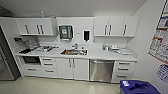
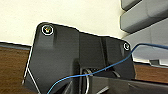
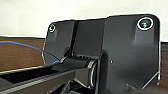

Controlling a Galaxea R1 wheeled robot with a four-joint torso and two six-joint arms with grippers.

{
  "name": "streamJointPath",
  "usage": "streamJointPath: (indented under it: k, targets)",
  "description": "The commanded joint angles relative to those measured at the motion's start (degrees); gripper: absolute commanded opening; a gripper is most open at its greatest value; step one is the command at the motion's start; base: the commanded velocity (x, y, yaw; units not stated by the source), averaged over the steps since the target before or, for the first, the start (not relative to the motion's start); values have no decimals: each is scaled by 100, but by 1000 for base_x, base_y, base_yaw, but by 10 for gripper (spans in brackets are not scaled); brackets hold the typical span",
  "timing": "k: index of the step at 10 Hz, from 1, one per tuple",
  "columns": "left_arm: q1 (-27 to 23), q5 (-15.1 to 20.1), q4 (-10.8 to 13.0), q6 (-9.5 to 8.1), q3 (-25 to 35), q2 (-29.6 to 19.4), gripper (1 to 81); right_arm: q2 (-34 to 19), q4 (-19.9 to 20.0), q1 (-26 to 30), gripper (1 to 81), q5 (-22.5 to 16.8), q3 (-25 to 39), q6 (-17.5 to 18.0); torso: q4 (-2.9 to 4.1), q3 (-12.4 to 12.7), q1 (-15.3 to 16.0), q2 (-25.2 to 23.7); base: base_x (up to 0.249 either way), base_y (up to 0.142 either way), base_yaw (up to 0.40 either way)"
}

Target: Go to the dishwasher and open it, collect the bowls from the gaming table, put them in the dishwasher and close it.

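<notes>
Stainless-steel-fronted dishwasher (image 1: 101, 70) with horizontal bar handle: lower centre-right of head frame, under white surface (image 1: 100, 53), door closed, right of sink (image 1: 74, 52). Robot faces it, well apart. Tool state, either arm: cannot tell. Nearer arm: cannot tell.

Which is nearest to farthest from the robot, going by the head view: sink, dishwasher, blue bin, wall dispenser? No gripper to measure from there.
1. Blue bin: on the floor, lower right, closest.
2. Dishwasher: under the counter, right of centre.
3. Sink: set into the countertop, centre.
4. Wall dispenser: on the back wall above the sink, farthest.
</notes>
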Motion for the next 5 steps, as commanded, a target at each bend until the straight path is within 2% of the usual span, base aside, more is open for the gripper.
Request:
streamJointPath:
  k: [1, 5]
  targets:
    - [-312, 231, 74, 12, 65, -58, 811, -110, -35, 376, 811, -282, 71, -18, 0, 0, -2, 0, 101, 0, 0]
    - [-295, 239, 74, 12, 74, -32, 811, -58, -52, 359, 811, -282, 10, -27, 0, 0, -3, -2, 127, 0, 0]
